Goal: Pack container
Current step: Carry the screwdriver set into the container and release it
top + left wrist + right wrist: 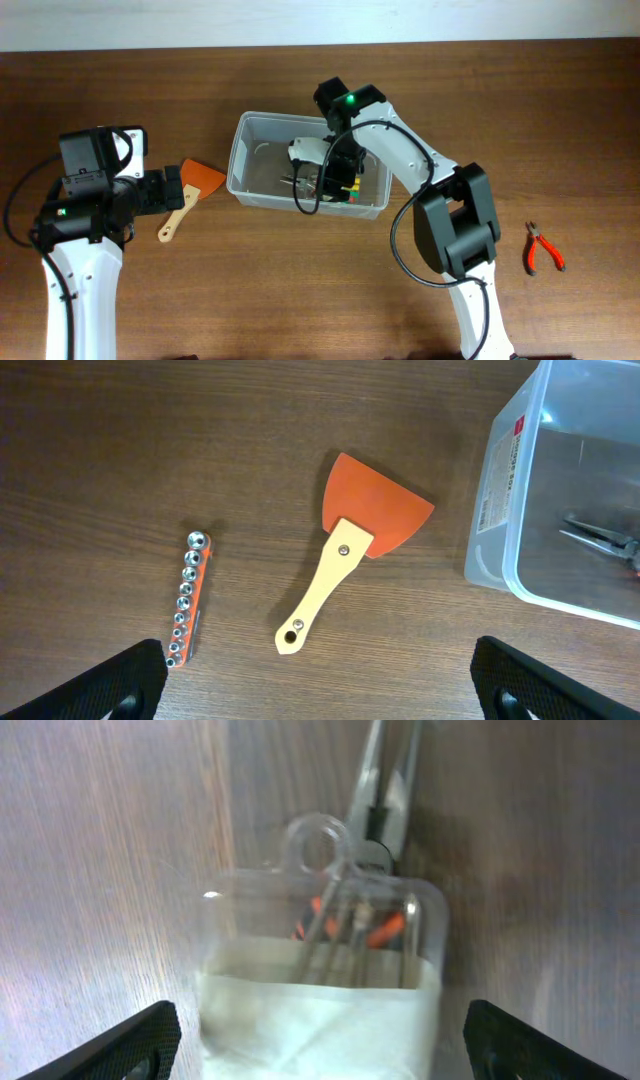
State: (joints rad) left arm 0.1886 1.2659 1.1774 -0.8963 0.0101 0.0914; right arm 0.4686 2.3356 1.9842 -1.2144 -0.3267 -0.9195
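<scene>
Two grippers, both with jaws released. Container (237, 165) stands on the table (500, 100); the right gripper (328, 178) hangs inside it over a clear packet (320, 950) and pliers (385, 780), while the left gripper (320, 665) hovers left of it, above an orange scraper (352, 545).

Quick count: one clear container (240, 150), one orange scraper (195, 185) with a wooden handle, and one orange socket strip (188, 595). Pliers come to two pairs: red-handled pliers (543, 249) out on the table (300, 290) and metal pliers (600, 538) inside the container. There's also a single clear packet (320, 970) in there.
</scene>
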